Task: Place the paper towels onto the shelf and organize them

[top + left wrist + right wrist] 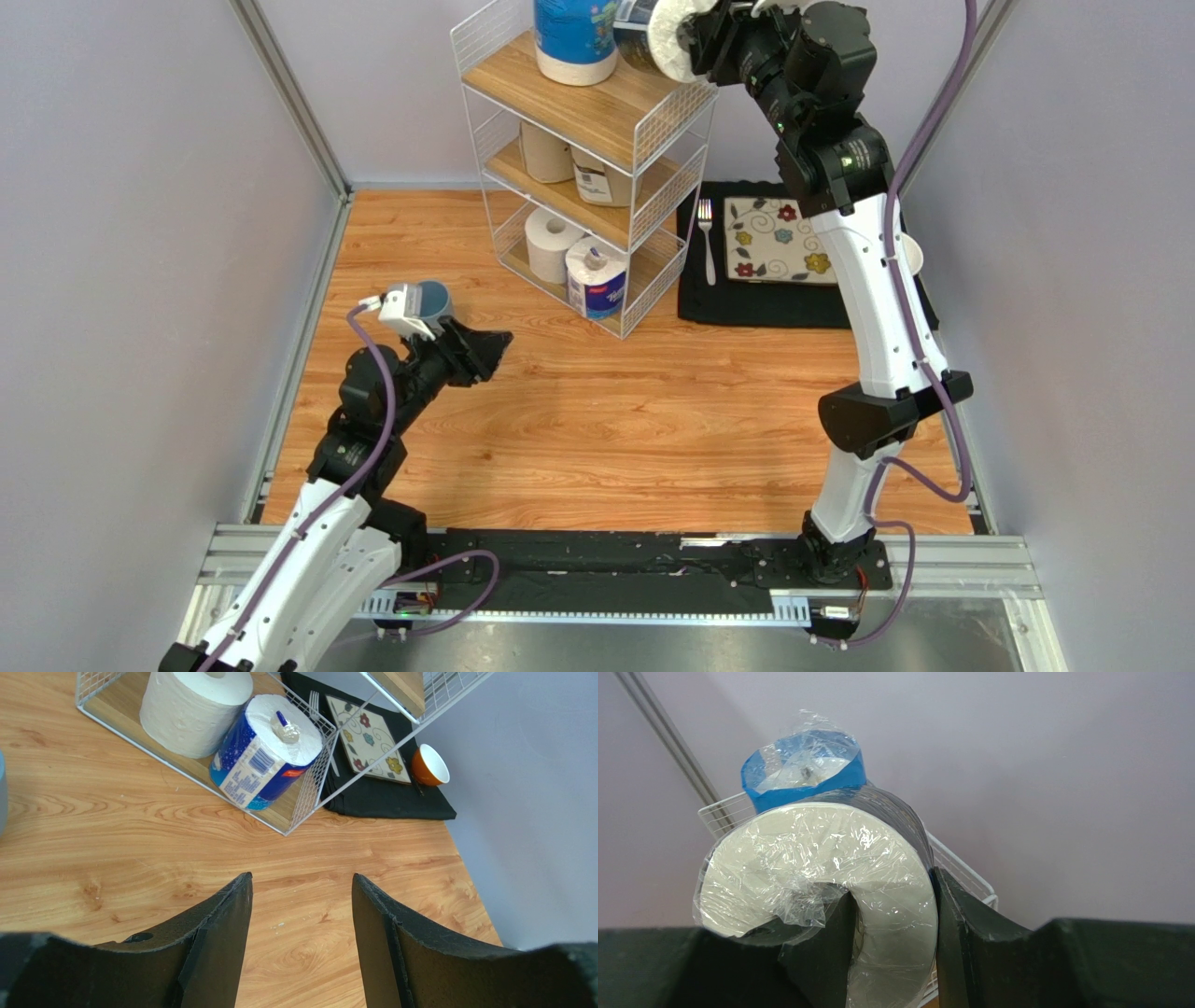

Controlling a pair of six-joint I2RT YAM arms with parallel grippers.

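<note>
The shelf (652,133) stands at the back. Its top tier holds the blue-plastic-wrapped roll (575,39), which also shows in the right wrist view (801,770). My right gripper (690,42) is shut on the dark-wrapped roll (657,35), tilted on its side over the top tier's right end. One finger sits in its core and the other on its outside (808,861). Two tan-wrapped rolls (547,151) (601,179) sit on the middle tier. The plain white roll (551,245) (189,707) and the blue-label roll (596,280) (270,749) sit on the bottom tier. My left gripper (484,350) (302,882) is open and empty over the wood floor.
A black mat (765,301) right of the shelf carries a flowered plate (774,238) (368,738), a fork (706,238) and an orange bowl (429,765). A blue cup (435,298) sits beside my left wrist. Grey walls close in on both sides.
</note>
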